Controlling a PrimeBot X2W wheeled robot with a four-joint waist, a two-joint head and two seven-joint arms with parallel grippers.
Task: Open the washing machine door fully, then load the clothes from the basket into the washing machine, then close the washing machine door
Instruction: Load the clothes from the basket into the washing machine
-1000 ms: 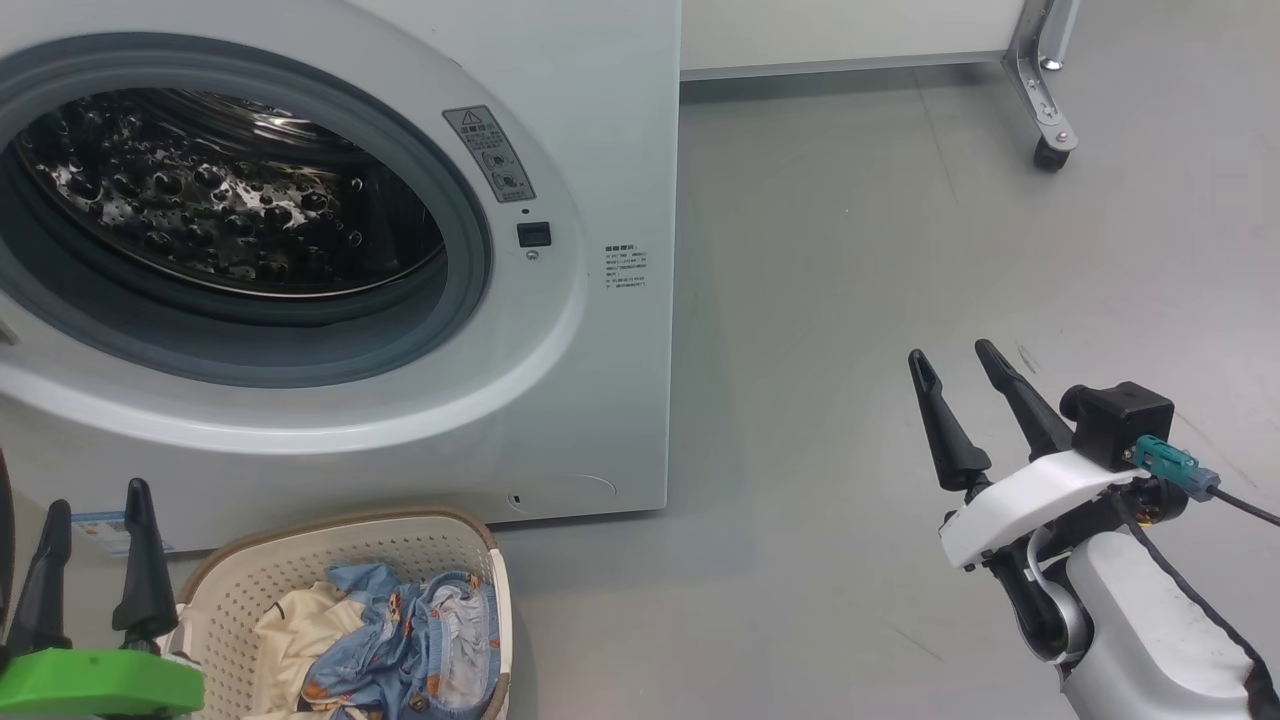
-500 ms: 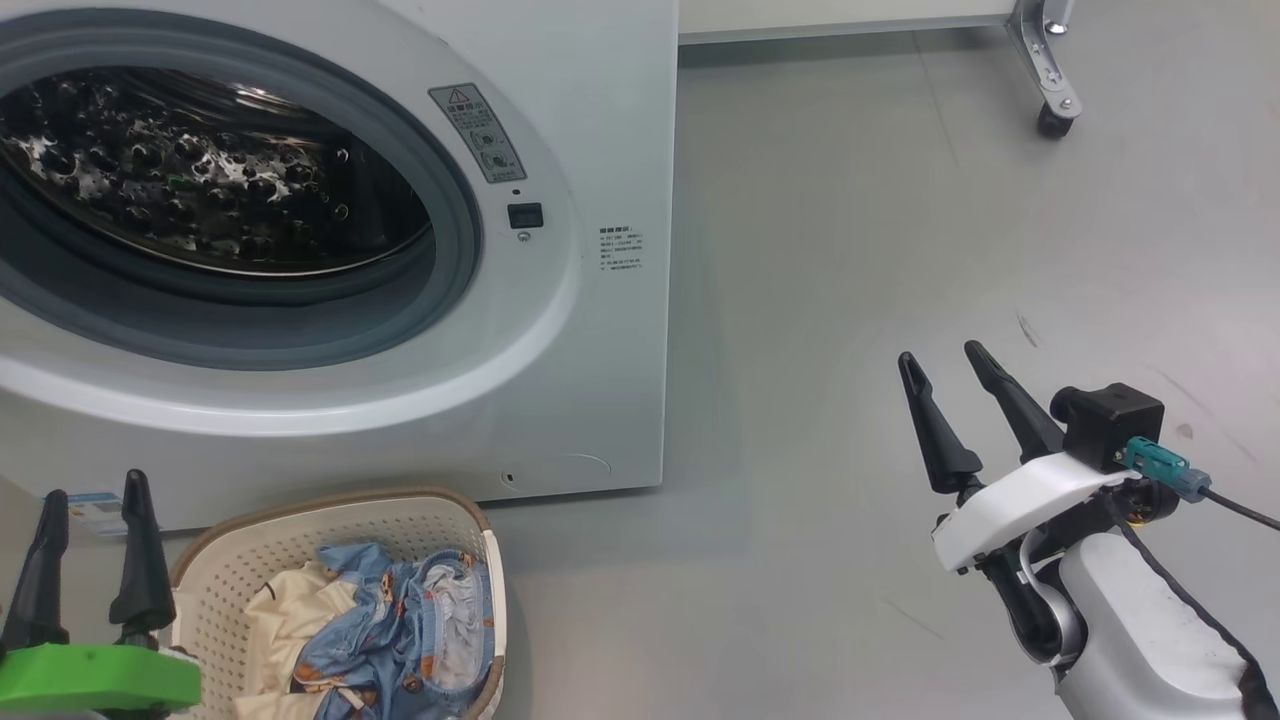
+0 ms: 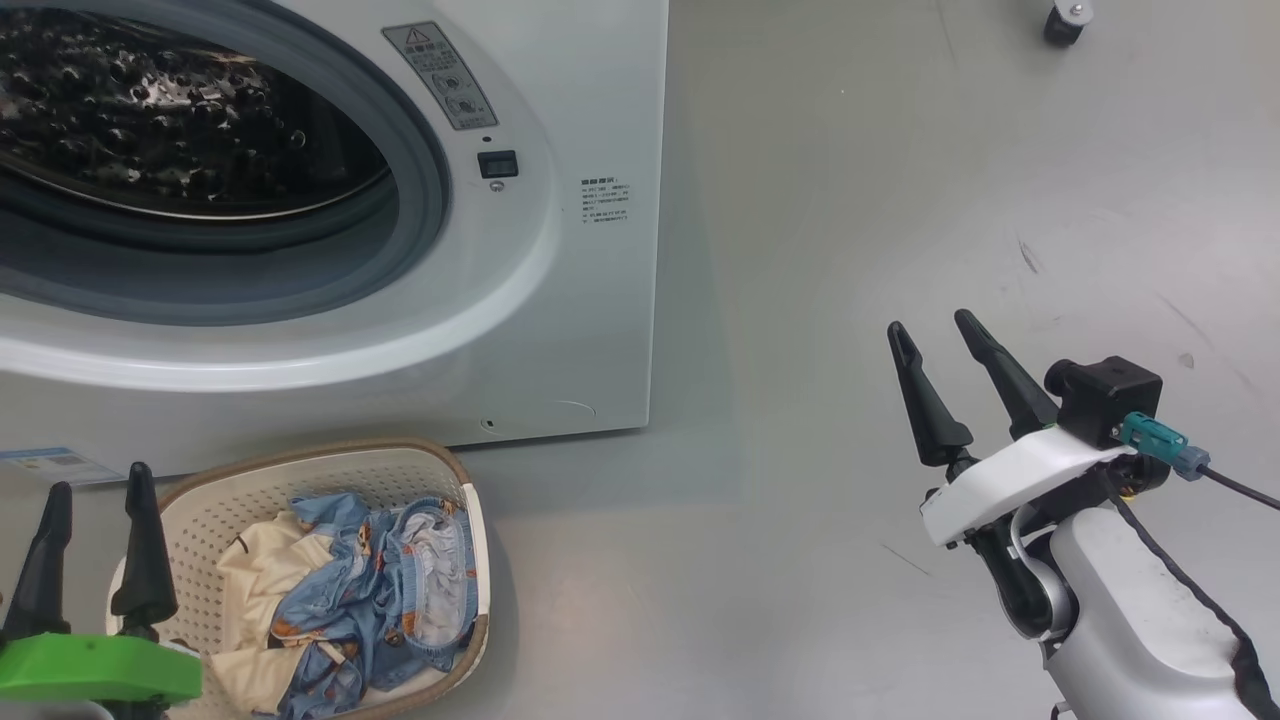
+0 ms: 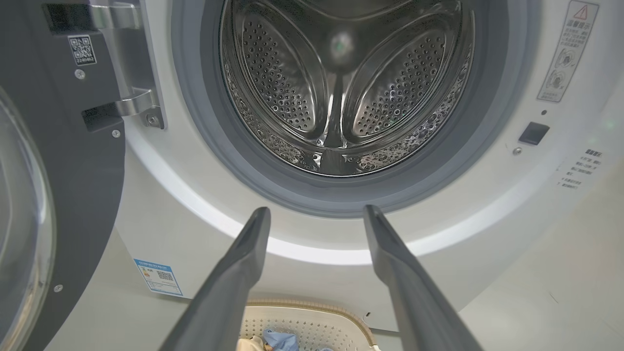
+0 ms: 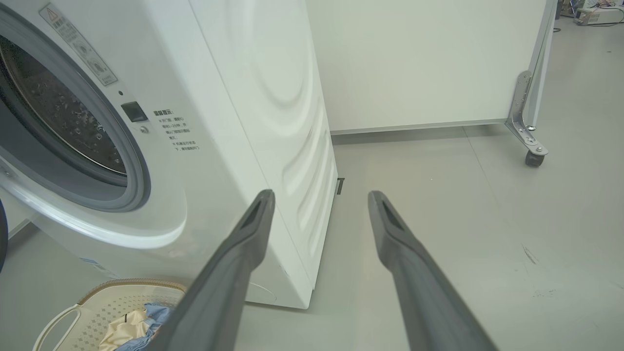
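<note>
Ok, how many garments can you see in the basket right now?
2: a blue printed piece on the right of the basket, a cream piece on its left. Others may be hidden underneath.

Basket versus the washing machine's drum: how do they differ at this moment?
The basket holds the clothes; the drum looks bare. The basket is cream plastic, on the floor; the drum is shiny steel, inside the washing machine. Both are perforated and open.
</note>
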